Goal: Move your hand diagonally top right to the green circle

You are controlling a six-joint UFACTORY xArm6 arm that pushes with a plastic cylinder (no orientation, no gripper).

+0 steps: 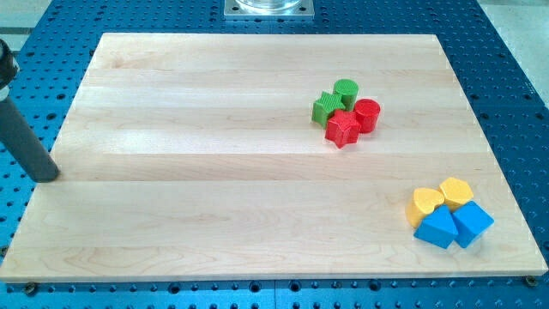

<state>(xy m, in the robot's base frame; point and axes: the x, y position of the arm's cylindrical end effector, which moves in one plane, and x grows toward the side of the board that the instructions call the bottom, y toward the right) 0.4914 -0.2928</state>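
The green circle (pixel 346 90) is a short green cylinder in the upper right part of the wooden board (pixel 214 146). It touches a green star-shaped block (pixel 326 107) on its left and a red cylinder (pixel 367 114) below right. A red star-shaped block (pixel 342 130) sits just under them. My tip (pixel 48 177) is at the board's left edge, far to the left of and below this cluster. The dark rod rises from it toward the view's top left.
At the bottom right, two yellow blocks (pixel 425 204) (pixel 455 190) and two blue blocks (pixel 437 229) (pixel 472 222) sit together near the board's edge. A metal mount (pixel 268 9) shows at the view's top. Blue perforated table surrounds the board.
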